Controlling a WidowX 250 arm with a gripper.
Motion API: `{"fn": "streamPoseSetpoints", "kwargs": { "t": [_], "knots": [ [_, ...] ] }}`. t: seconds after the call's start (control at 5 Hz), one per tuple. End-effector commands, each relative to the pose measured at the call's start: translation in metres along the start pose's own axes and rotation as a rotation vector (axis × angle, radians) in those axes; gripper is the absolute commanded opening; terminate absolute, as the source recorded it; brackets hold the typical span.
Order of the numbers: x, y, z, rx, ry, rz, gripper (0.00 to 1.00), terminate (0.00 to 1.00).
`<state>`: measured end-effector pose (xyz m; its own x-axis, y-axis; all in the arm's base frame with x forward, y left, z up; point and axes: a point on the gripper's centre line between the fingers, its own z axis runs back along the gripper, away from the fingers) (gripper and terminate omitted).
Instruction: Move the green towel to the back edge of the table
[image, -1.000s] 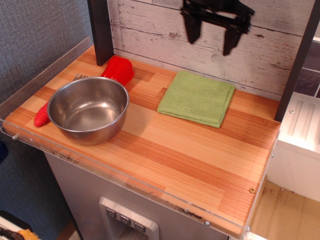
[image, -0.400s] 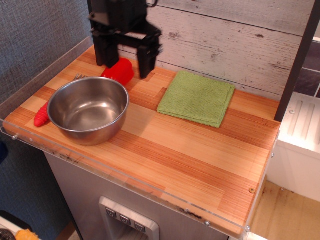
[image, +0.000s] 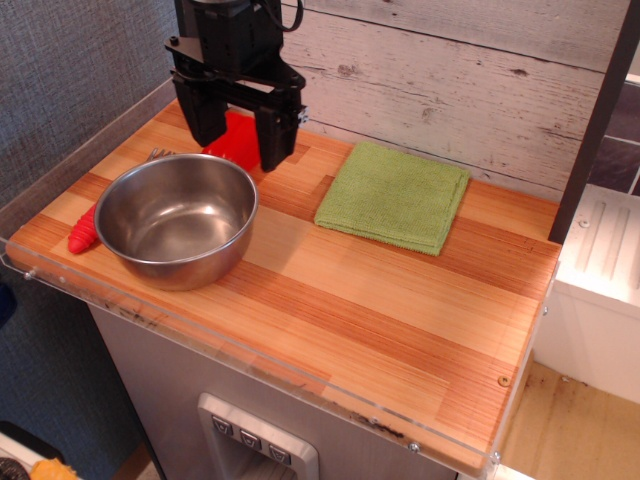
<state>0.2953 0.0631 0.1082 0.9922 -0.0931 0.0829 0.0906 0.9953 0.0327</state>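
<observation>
The green towel (image: 394, 196) lies flat and folded on the wooden table (image: 350, 320), close to the back wall on the right half. My black gripper (image: 238, 138) hangs open and empty over the back left of the table, above a red object and the far rim of the steel bowl. It is well left of the towel and does not touch it.
A steel bowl (image: 177, 217) stands at the left front. A red object (image: 238, 140) lies behind it and another red piece (image: 84, 231) sticks out at its left. A clear acrylic rim (image: 250, 365) edges the table. A white cabinet (image: 605, 290) stands to the right.
My gripper has swung from above the towel at the upper right across to the back left and come lower over the red object. The towel has not moved.
</observation>
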Motion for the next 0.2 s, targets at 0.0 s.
{"fn": "streamPoseSetpoints", "kwargs": {
  "t": [0.0],
  "knots": [
    [0.0013,0.003,0.0196,0.019,-0.056,-0.014,1.0,1.0]
  ]
}}
